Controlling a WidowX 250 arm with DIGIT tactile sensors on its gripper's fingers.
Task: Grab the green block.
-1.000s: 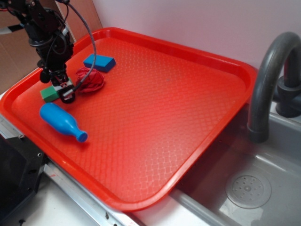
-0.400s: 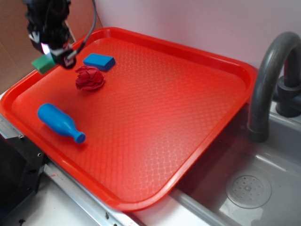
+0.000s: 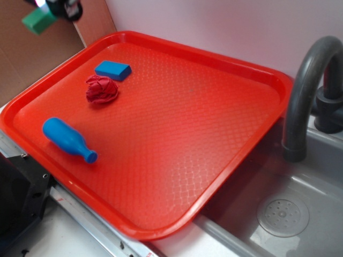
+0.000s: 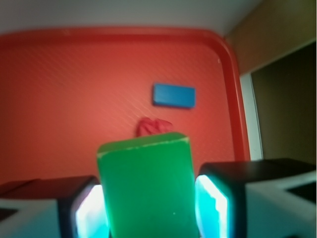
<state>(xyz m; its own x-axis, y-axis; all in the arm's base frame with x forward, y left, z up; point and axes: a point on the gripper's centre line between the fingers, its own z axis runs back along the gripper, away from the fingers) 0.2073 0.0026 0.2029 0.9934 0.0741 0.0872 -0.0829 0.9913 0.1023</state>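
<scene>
Gripper [image 3: 60, 7] at top left corner of frame, mostly cut off, clamped on the green block [image 3: 38, 20], held in the air above the left part of the red tray [image 3: 225, 101]. On tray, far left: blue block [image 3: 113, 70]; red crumpled cloth [image 3: 102, 89] just beside it. Blue bottle [image 3: 68, 139] lies near left edge. Grey faucet [image 3: 308, 91] at right, above sink [image 3: 300, 214].

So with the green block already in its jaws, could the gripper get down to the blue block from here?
Probably not yet: the gripper is shut on the green block. Otherwise the blue block lies uncovered on the tray, apart from the red cloth.
</scene>
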